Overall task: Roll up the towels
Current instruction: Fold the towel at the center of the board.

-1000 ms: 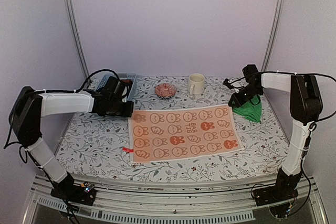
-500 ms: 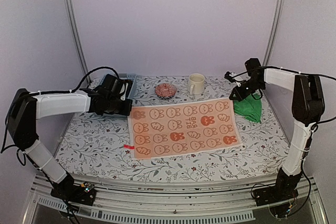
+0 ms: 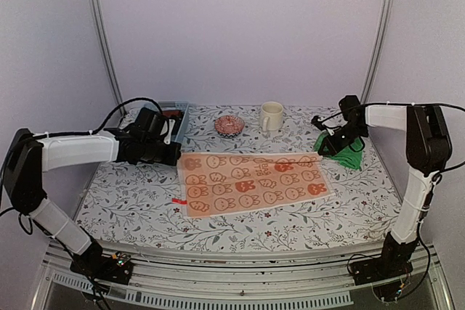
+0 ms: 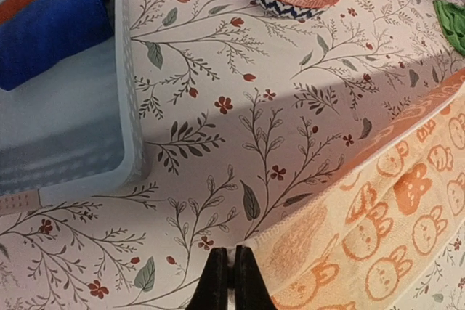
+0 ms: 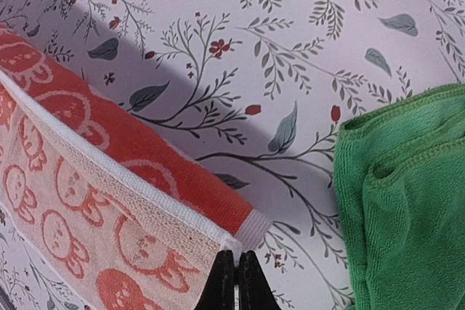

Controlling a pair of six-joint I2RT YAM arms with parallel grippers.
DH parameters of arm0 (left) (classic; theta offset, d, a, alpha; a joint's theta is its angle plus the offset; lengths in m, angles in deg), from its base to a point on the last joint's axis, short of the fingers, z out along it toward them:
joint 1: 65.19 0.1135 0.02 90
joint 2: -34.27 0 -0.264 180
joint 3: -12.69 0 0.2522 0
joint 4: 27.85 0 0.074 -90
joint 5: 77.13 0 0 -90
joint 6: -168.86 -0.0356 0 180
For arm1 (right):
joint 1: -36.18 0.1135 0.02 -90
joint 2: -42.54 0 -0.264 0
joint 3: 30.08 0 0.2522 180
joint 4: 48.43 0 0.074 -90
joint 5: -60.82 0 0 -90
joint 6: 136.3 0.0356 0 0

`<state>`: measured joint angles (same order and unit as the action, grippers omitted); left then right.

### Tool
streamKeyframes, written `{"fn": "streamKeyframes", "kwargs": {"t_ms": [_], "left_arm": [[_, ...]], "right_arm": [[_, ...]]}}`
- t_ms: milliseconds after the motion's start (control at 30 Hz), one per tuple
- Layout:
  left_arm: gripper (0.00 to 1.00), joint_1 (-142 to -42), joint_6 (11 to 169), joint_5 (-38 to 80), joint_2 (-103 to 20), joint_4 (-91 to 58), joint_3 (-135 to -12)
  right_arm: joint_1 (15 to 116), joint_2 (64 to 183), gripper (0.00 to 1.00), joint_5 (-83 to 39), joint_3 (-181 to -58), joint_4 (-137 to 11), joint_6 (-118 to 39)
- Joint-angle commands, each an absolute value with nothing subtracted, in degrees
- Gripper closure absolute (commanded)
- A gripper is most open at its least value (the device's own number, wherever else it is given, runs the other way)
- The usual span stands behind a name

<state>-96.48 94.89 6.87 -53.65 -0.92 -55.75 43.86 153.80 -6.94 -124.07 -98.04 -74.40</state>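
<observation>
As left end effector (image 4: 225,281) and right end effector (image 5: 236,277) pinch its corners, orange rabbit-print towel (image 3: 251,186)

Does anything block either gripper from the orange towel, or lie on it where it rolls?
Nothing visible. The left gripper and right gripper are shut on the far corners of the orange towel, whose surface is bare. The green towel lies beside it, to the right.
</observation>
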Motion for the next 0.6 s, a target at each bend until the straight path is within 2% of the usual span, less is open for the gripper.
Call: {"fn": "streamKeyframes", "kwargs": {"t_ms": [0,267,567], "left_arm": [[1.0,-97.14,94.42,13.16,-50.2,-2.51,-52.95],[1.0,-99.97,93.96,22.37,-48.14,-1.32,-47.38],[1.0,-103.77,94.54,14.01,-46.7,4.22,-45.11]], "right_arm": [[43.36,148.22,0.97,-5.18,-120.28,-96.68,-74.72],[43.32,143.67,0.97,-6.19,-112.53,-96.03,-76.33],[43.3,138.52,0.97,-7.71,-106.15,-96.28,-78.06]]}}
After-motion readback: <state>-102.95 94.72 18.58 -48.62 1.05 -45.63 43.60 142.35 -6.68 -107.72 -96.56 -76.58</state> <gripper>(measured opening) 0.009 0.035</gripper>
